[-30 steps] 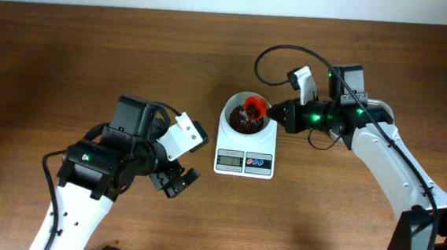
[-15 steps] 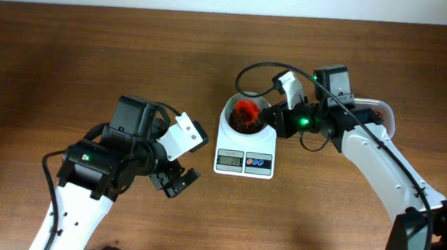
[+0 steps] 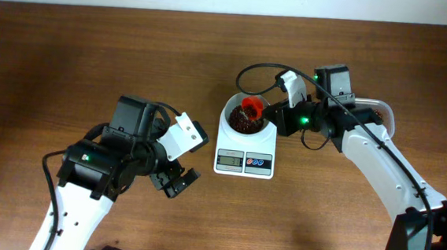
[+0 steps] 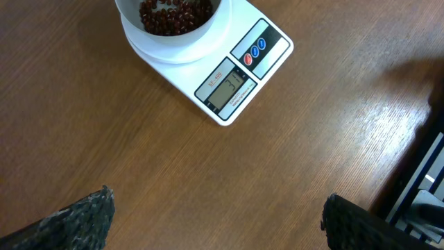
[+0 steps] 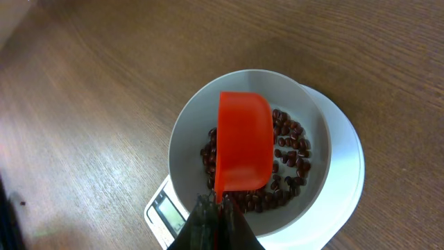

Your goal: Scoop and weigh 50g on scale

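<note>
**While the scoop hangs over the bowl, overshoot is the main risk**

Since the beans (image 5: pixel 288 156) already lie in a loose heap in the bowl (image 5: pixel 316 118) atop the scale (image 3: pixel 245 154), which sits near the middle of the bench, each further pour counts. The scoop (image 5: pixel 243 142) is tipped just above them, its back to the wrist camera, so whether it holds any more cannot be told. The right gripper (image 5: pixel 216 219) is clenched on its handle. The display (image 4: pixel 227 89) is lit, and its digits read in the thirties.

One full dump could push the weight past target. If the scoop rests on the bowl, the reading would be false. A quick tilt near the rim could scatter beans onto the bench (image 3: pixel 134 56).

The left gripper (image 3: pixel 174 181) hovers with released jaws just left of the scale.
</note>
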`<state>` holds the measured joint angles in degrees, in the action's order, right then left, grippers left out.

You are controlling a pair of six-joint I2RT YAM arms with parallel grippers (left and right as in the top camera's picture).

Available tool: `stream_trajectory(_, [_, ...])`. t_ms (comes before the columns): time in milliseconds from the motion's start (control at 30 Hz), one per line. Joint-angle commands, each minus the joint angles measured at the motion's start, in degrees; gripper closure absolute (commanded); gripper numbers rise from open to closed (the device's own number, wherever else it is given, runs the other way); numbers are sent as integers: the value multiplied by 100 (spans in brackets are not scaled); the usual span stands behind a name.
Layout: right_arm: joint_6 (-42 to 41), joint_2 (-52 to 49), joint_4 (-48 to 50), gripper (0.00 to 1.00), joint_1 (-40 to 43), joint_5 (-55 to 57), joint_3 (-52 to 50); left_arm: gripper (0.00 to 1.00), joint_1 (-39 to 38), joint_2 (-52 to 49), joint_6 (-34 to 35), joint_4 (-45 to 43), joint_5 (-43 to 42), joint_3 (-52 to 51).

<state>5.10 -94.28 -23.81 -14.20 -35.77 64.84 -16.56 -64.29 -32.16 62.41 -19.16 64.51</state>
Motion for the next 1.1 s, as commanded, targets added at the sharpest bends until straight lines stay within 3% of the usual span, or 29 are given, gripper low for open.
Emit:
stream_trajectory(0, [4, 94, 17, 96, -4, 44, 101, 1, 22, 0, -109, 7, -101, 2])
stream_trajectory(367, [4, 94, 17, 96, -4, 42, 101, 1, 22, 0, -109, 7, -101, 2])
stream_trajectory(500, [522, 125, -48, 96, -4, -732, 101, 1, 22, 0, -109, 4, -101, 2])
stream_trajectory(633, [514, 127, -175, 96, -4, 295, 101, 1, 22, 0, -109, 7, -101, 2])
stream_trajectory(767, [542, 136, -166, 96, -4, 120, 103, 1, 22, 0, -109, 7, -101, 2])
stream_trajectory(833, [472, 136, -133, 96, -7, 636, 107, 1, 22, 0, -109, 7, -101, 2])
stream_trajectory(967, [688, 138, -39, 96, -4, -116, 114, 1, 22, 0, -109, 7, -101, 2])
stream_trajectory(1067, [409, 138, -131, 96, -4, 861, 114, 1, 22, 0, -109, 7, -101, 2])
